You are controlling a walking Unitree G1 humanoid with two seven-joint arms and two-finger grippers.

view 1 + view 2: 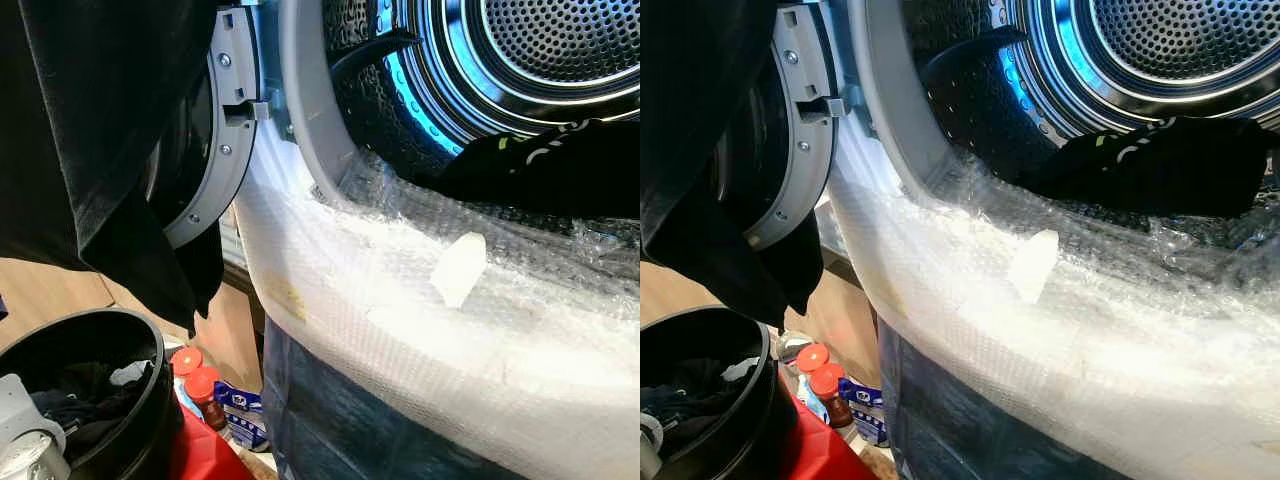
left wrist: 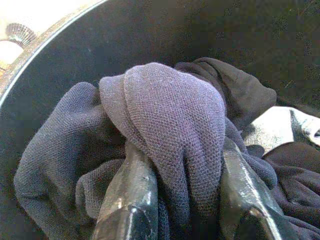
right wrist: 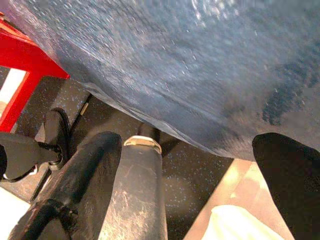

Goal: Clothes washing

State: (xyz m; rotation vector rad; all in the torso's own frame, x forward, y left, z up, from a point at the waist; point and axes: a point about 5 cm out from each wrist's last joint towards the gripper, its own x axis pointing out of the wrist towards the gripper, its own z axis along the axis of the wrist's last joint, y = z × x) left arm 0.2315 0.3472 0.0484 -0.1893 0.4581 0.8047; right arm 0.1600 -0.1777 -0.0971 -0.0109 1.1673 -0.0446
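Dark knit garment [image 2: 170, 125] in left claw [image 2: 185, 200]

Dark clothes [image 1: 1160, 160] in open drum [image 1: 1120, 60]; bubble wrap [image 1: 1040, 310] over front; black basket [image 1: 710, 400] lower left.

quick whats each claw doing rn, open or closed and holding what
Left claw: closed on a dark knit garment inside the black basket.
Right claw: open, holding nothing, low beside the bubble-wrapped washer front.
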